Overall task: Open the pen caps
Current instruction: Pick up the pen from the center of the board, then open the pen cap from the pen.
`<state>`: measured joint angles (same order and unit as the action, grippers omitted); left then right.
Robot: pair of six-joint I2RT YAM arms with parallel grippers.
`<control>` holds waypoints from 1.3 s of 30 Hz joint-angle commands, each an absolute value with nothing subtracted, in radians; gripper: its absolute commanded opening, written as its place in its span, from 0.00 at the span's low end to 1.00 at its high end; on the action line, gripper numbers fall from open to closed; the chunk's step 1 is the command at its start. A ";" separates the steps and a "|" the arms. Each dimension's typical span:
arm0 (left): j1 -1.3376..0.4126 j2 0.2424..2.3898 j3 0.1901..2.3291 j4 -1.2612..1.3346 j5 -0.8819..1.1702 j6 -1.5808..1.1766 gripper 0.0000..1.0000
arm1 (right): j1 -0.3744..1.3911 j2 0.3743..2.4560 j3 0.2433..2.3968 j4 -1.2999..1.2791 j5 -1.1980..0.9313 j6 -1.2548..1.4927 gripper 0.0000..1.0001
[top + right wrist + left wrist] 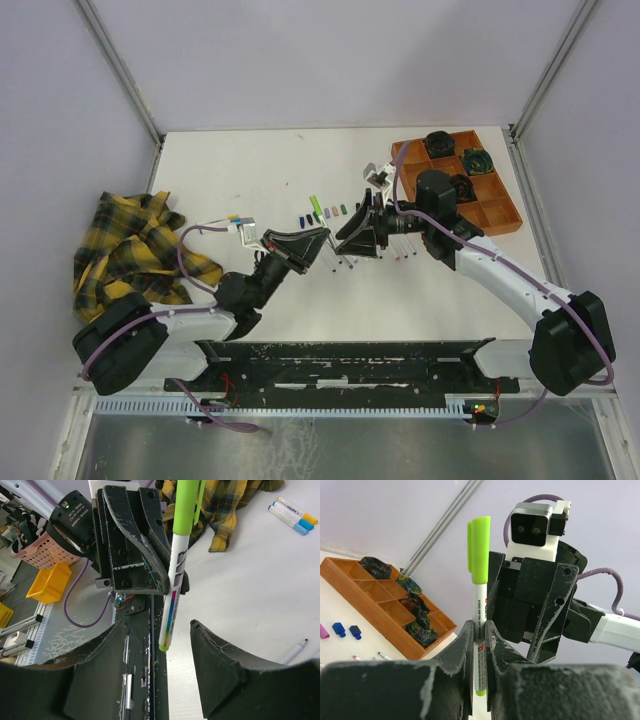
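My left gripper [479, 630] is shut on the white barrel of a pen [479, 625], which stands above the table with its lime green cap [480, 547] on. In the right wrist view the same pen [172, 595] hangs between my right gripper's [156, 625] open fingers, its capless end level with the fingertips and touching neither. Seen from the top, the two grippers, left [322, 243] and right [355, 232], meet nose to nose at mid-table. Several loose pen caps [325, 214] lie in a row just behind them; blue ones [346, 630] show in the left wrist view.
An orange tray [505, 215] with dark round objects sits at the back right. A yellow plaid cloth [130, 245] lies at the left. Three capped markers [292, 515] rest near the cloth. Thin uncapped pen barrels [340, 262] lie on the table near the grippers.
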<state>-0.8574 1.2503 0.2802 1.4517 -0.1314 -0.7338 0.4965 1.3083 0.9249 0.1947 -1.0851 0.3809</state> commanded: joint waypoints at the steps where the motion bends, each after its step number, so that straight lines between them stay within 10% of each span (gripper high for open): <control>1: -0.873 1.281 0.318 1.561 -0.169 -0.675 0.03 | 0.514 1.319 0.936 0.224 -1.062 0.375 0.61; 14: -0.904 1.323 0.346 1.577 -0.152 -0.675 0.03 | 0.547 1.351 0.957 0.161 -1.040 0.333 0.42; 21: -0.908 1.326 0.336 1.574 -0.162 -0.670 0.05 | 0.547 1.353 0.978 0.134 -1.051 0.321 0.08; 31: -0.903 1.134 0.364 1.204 -0.215 -0.659 0.56 | 0.544 1.365 1.035 -0.016 -1.061 0.242 0.00; 39: -0.895 0.950 0.502 0.729 -0.269 -0.637 0.66 | 0.544 1.365 1.058 -0.099 -1.036 0.176 0.00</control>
<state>-0.8982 1.0149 0.3931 1.0092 -0.2104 -0.6910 0.5434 1.3678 1.0012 -0.0555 -1.0451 0.2379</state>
